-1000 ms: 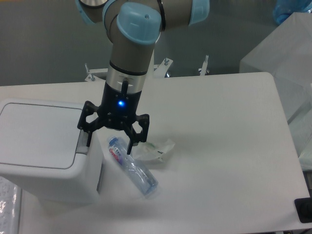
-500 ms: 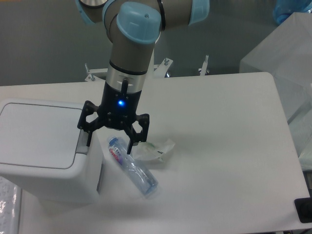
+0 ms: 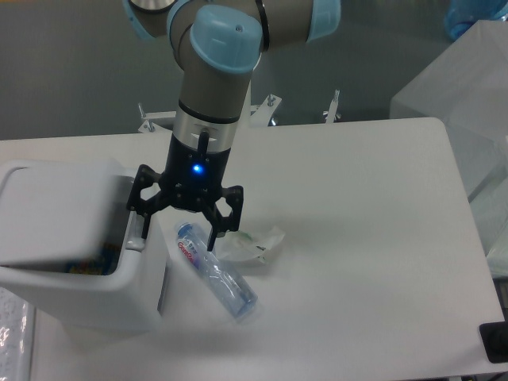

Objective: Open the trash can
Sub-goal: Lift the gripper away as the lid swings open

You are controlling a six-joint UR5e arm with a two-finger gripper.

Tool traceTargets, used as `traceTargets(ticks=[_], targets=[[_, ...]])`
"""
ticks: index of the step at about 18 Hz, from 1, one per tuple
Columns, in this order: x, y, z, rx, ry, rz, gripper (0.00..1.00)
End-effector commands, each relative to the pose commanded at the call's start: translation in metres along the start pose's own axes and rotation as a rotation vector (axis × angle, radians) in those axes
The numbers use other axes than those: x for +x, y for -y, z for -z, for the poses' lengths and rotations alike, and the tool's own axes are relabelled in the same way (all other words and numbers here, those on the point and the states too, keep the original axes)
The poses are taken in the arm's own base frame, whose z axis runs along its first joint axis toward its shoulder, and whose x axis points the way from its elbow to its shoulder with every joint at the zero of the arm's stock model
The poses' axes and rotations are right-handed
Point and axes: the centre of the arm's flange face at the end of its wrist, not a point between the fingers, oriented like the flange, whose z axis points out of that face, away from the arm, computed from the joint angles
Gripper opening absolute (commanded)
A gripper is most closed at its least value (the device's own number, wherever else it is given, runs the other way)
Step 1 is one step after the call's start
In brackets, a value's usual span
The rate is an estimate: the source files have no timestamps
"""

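We see the trash can at the left edge of the surface, its white body standing on the near-left corner. Its lid is lifted off the rim and tilted, its right edge raised, and through the gap along the front we glimpse small coloured bits inside the bin. The grey push-button tab sits on the right rim of the can.

Directly over that tab we find the gripper, hanging at a slant from the arm with a blue light lit on its wrist. Its jaws are spread wide and hold nothing; the left-hand finger comes down at the tab and seems to touch it, while the other finger hangs above the surface just right of the can.

Just beside the can's right wall lies a clear plastic bottle with a red and blue label, on its side and angled toward the near right. Touching it on the far side is a crumpled clear wrapper with a trace of green. Beyond the surface's far right corner stands a frosted translucent box.
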Motion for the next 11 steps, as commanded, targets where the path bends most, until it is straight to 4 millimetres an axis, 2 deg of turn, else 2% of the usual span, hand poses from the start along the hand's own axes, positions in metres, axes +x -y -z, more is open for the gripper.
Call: traceTargets(ticks=[2,4,7,11], targets=[[0.0,0.003,0.003,0.007,0.001,0.0,1.0],[0.004,0.011,0.016,0.031,0.005,-0.007,1.0],[-0.002,0.014,0.03,0.049,0.037,-0.014,1.0],[-0.054,0.006,0.058,0.025,0.238,-0.008,1.0]])
